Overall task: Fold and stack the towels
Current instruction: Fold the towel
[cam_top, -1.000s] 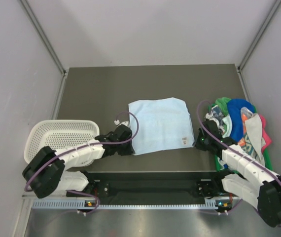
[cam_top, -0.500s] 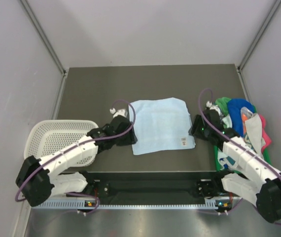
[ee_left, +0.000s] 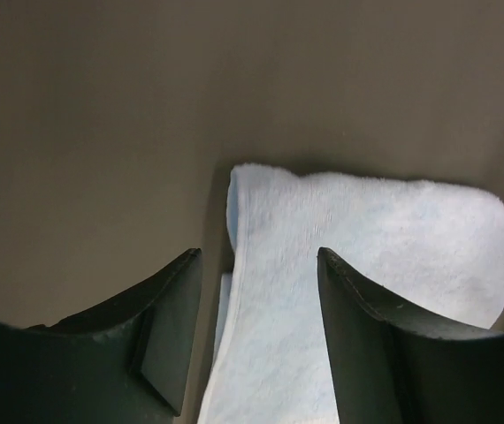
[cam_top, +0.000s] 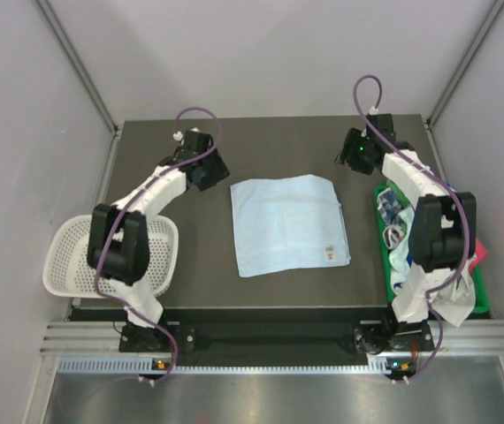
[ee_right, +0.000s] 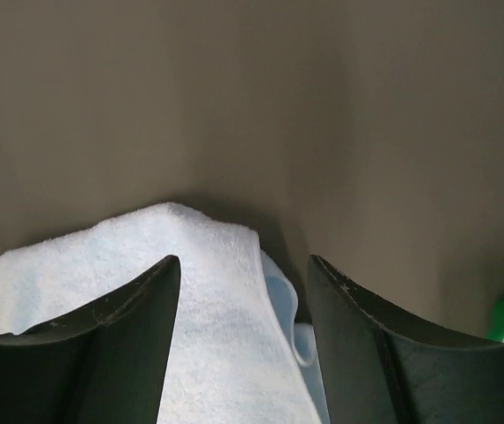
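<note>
A pale blue towel [cam_top: 287,225] lies flat mid-table, its edge showing a doubled layer in the wrist views. My left gripper [cam_top: 215,170] hovers just outside its far left corner, open, and the corner [ee_left: 367,238] shows between the fingers [ee_left: 168,327] with nothing gripped. My right gripper [cam_top: 351,157] hangs just off the far right corner, also open, framing that corner [ee_right: 75,256] without touching it. More towels [cam_top: 395,234] in mixed colours are heaped at the right, partly hidden by the right arm.
A white mesh basket [cam_top: 66,256] sits at the near left table edge. The green tray [cam_top: 480,296] holding the towel heap runs along the right edge. Grey walls close in the back and sides.
Both grippers were shut by the towel's near corners. They have opened and both arms have swung out to its far corners. The towel lies where it was.
</note>
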You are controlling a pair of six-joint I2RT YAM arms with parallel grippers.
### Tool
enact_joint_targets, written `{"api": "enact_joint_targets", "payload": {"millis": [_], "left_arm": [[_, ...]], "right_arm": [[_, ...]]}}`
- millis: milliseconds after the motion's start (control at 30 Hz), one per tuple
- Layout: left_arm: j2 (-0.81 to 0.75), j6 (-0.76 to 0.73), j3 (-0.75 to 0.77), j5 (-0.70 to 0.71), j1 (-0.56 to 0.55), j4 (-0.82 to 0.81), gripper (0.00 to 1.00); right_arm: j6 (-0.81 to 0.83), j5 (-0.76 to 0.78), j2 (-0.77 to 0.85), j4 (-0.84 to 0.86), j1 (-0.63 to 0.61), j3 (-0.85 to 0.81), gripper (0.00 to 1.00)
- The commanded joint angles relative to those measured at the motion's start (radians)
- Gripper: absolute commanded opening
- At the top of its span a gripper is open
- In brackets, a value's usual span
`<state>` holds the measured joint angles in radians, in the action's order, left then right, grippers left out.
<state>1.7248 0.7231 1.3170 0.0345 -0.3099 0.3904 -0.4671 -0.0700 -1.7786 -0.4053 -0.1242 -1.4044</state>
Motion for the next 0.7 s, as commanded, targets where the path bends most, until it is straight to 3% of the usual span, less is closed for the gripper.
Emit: {"api": "enact_joint_targets", "payload": {"millis": [0,200,467,667], "left_arm": [[0.142,-0.022,0.125,-0.178,0.048,-0.065,0.60],[0.323,-0.017,0.232,-0.298,0.083,-0.065,0.62],[0.398,0.027,0.226,-0.375,0.086,-0.130,0.62],[0.414,0.062,0.192,-0.409,0.088,-0.168,0.55]], "right_arm": [[0.022,-0.095,-0.137,-0.015,0.021,-0.154,0.59],[0.002,-0.174,-0.333,-0.038,0.040,-0.283,0.59],[-0.041,-0.246,-0.398,-0.020,0.038,-0.303,0.58],[-0.067,-0.295,-0.410,-0.006,0.035,-0.303,0.54]]}}
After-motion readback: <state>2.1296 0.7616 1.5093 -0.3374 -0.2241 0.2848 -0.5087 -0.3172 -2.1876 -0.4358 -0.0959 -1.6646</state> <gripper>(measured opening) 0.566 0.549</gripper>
